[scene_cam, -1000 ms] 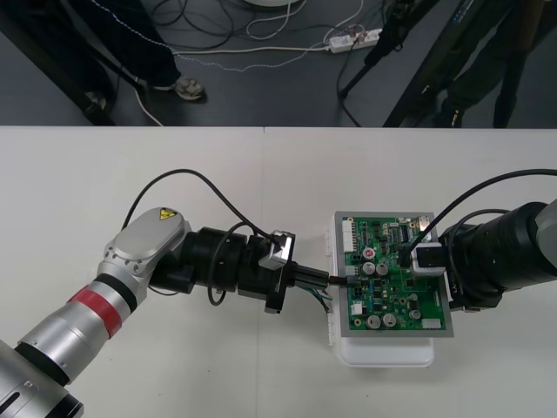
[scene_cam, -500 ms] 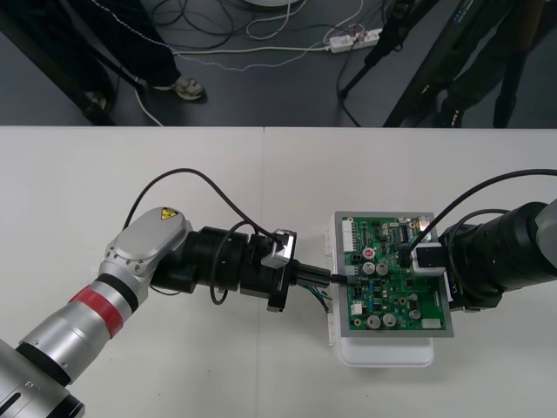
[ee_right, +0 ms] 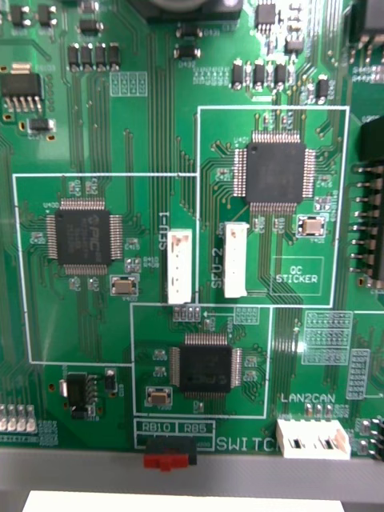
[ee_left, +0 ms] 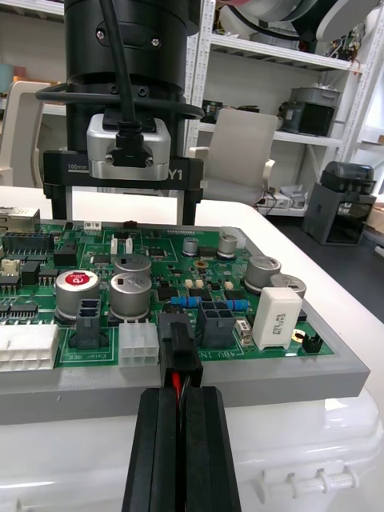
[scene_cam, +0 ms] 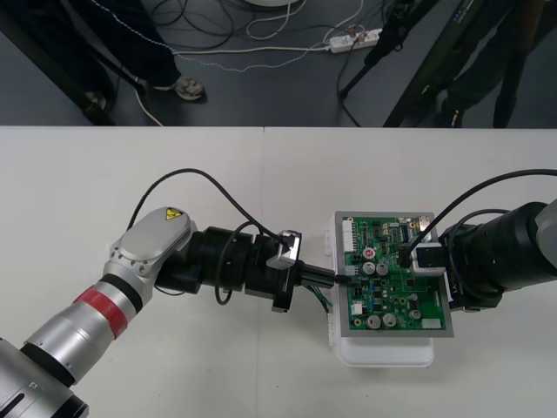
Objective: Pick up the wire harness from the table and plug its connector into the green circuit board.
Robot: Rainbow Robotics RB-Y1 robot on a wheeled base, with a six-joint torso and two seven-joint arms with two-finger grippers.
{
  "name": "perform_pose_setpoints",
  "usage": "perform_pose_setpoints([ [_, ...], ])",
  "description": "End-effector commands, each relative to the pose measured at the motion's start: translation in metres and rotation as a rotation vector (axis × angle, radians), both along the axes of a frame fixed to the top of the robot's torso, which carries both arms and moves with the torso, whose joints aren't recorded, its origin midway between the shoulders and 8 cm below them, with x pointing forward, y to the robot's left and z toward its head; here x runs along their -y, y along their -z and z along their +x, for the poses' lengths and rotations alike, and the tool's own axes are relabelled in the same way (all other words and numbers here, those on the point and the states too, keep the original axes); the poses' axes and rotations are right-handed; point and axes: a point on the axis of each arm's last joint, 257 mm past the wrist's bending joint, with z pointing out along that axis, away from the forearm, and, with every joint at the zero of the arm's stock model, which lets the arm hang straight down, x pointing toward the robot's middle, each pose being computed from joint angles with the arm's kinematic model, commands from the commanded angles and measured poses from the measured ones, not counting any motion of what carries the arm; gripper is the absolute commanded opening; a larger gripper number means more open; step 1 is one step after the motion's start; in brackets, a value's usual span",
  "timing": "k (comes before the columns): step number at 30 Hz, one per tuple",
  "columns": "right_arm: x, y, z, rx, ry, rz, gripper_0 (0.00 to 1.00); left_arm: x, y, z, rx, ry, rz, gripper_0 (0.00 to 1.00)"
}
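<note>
One green circuit board (scene_cam: 392, 283) on one white base (scene_cam: 383, 353). One wire harness (ee_left: 178, 382): black plug (ee_left: 178, 342) at the board's edge, seemingly seated, wires pinched in the closed fingers of the left gripper (ee_left: 178, 396). Right gripper (ee_left: 122, 218) over the board, two fingers spread.

The left arm (scene_cam: 130, 287) is now a little nearer to the board (scene_cam: 409, 305) than before. Its joint with the yellow sticker (scene_cam: 169, 214) sits slightly more toward the board. The left gripper (scene_cam: 333, 278), closed on the wires behind the plug (ee_left: 178, 344), reaches a bit further onto the board's left edge.
</note>
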Motion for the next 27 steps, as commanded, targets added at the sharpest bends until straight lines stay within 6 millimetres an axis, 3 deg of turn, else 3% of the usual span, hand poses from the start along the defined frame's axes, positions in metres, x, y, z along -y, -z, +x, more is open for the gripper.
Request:
perform_pose_setpoints([
  [1, -0.021, -0.015, 0.005, 0.052, -0.095, -0.001, 1.0, 0.032, -0.015, -0.012, 0.085, 0.031, -0.054, 0.0],
  [17, -0.021, -0.015, 0.005, 0.051, -0.096, -0.002, 1.0, 0.027, -0.012, -0.009, 0.082, 0.022, -0.041, 0.01],
  [19, -0.021, -0.015, 0.005, 0.051, -0.096, -0.002, 1.0, 0.025, -0.011, -0.008, 0.085, 0.02, -0.037, 0.16],
  [21, -0.02, -0.015, 0.006, 0.054, -0.096, -0.003, 1.0, 0.022, -0.01, -0.007, 0.082, 0.018, -0.034, 0.62],
  [22, -0.02, -0.015, 0.006, 0.054, -0.096, -0.003, 1.0, 0.022, -0.01, -0.007, 0.082, 0.017, -0.034, 0.71],
  [23, -0.02, -0.015, 0.005, 0.052, -0.096, -0.003, 1.0, 0.02, -0.009, -0.006, 0.083, 0.016, -0.031, 0.89],
  [24, -0.02, -0.015, 0.005, 0.052, -0.096, -0.003, 1.0, 0.018, -0.009, -0.005, 0.083, 0.014, -0.028, 1.0],
  [27, -0.02, -0.015, 0.005, 0.052, -0.096, -0.003, 1.0, 0.012, -0.007, -0.004, 0.078, 0.012, -0.021, 1.0],
])
